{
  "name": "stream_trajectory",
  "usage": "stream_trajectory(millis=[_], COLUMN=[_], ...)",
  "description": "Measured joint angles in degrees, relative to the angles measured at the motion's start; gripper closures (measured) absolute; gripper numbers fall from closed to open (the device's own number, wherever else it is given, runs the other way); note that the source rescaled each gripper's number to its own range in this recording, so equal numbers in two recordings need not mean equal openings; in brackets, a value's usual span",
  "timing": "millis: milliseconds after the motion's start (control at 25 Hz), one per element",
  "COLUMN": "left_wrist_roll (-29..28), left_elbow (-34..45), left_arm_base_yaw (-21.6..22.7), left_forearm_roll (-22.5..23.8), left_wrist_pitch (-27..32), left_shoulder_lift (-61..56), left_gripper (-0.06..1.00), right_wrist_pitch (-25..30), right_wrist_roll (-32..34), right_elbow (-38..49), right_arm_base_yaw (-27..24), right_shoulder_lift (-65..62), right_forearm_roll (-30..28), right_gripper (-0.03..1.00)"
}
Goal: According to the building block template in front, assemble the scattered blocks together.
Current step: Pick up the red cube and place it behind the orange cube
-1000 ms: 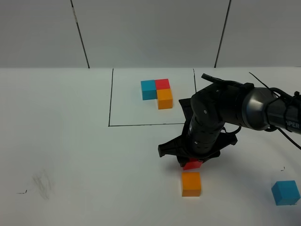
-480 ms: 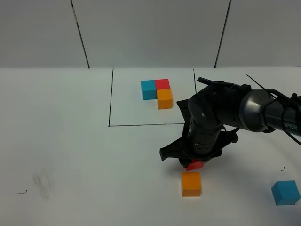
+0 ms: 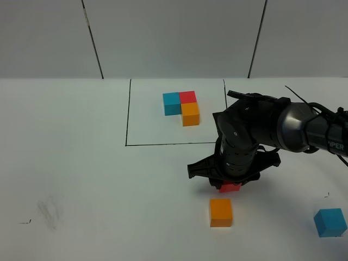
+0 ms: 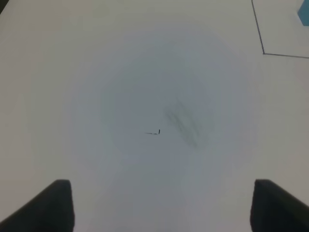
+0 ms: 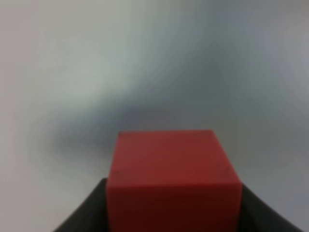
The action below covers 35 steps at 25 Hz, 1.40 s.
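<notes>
The right end effector (image 3: 229, 185) is clenched on the plain matte red cube (image 3: 230, 188), one of the scattered blocks. In the right wrist view the red cube (image 5: 174, 176) sits between the two dark fingers (image 5: 79, 217), which press against its opposite sides. From the high camera only the cube's lower part shows under the black wrist. I cannot tell whether it touches the white bench (image 3: 81, 163) or hangs just above it.

The matte orange cube (image 3: 221, 212) lies on the bench just in front of the red one, nearer the camera, with a clear gap between them. The light blue cube (image 3: 330, 222) lies well apart to the right, near the edge of the high view.

The building block template (image 3: 184, 106), an L-shaped trio of small joined blue, red and orange cubes, sits farther back on the bench. It is inside the thin black drawn rectangle (image 3: 128, 117), near the frame's far side. The held red cube is outside the frame, in front of its near right corner.

The left end effector (image 4: 164, 205) is released, its two dark fingertips (image 4: 53, 203) spread wide over bare bench. Under it lie a faint grey smudge (image 4: 183, 123) and a small black pen mark (image 4: 154, 132). A corner of the black frame shows at the edge of the left wrist view.
</notes>
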Motion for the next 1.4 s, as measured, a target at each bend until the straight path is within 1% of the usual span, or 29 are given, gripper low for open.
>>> stream_trajectory(millis=[360, 560, 1120, 1400], left_wrist_roll=[0.0, 0.0, 0.0, 0.0], left_elbow=[0.0, 0.0, 0.0, 0.0], left_arm_base_yaw=[0.0, 0.0, 0.0, 0.0], left_forearm_roll=[0.0, 0.0, 0.0, 0.0], left_wrist_pitch=[0.0, 0.0, 0.0, 0.0], left_shoulder_lift=[0.0, 0.0, 0.0, 0.0], left_gripper=[0.3, 0.3, 0.3, 0.3], right_wrist_pitch=[-0.5, -1.5, -1.5, -1.9], right_wrist_roll=[2.0, 2.0, 1.9, 1.9], right_elbow=[0.0, 0.0, 0.0, 0.0], right_arm_base_yaw=[0.0, 0.0, 0.0, 2.4], right_shoulder_lift=[0.0, 0.0, 3.7, 3.7], right_forearm_roll=[0.1, 2.0, 2.2, 2.6], right_gripper=[0.96, 0.96, 0.96, 0.96])
